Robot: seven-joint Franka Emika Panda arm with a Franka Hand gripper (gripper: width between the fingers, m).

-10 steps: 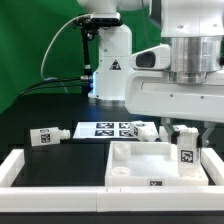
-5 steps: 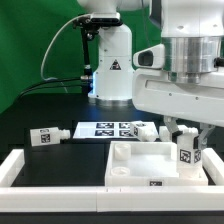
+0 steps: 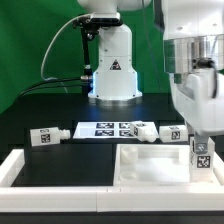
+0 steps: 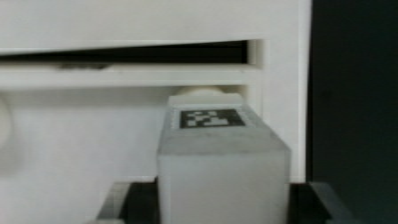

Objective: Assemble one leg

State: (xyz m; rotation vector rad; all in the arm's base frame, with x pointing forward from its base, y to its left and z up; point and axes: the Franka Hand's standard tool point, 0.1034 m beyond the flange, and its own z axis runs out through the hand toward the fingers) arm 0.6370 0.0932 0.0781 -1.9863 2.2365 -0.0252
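My gripper (image 3: pixel 199 140) is shut on a leg (image 3: pixel 201 157), a short white peg with a black-and-white tag, held upright at the right edge of the large white square tray (image 3: pixel 150 168). In the wrist view the leg (image 4: pixel 217 150) fills the gap between my dark fingers (image 4: pixel 137 204), tag facing the camera, with the tray's wall (image 4: pixel 125 85) behind it. Three more legs lie on the black table: one on the exterior view's left (image 3: pixel 47 136) and two near the middle (image 3: pixel 143 130) (image 3: pixel 172 132).
The marker board (image 3: pixel 103 128) lies flat behind the tray. A white raised frame (image 3: pixel 12 166) runs along the table's front and left. The robot's base (image 3: pixel 112 70) stands at the back before a green backdrop.
My gripper has moved toward the exterior view's right with the leg in it. The tray now sits a little further right, and the leg behind it has come into view.
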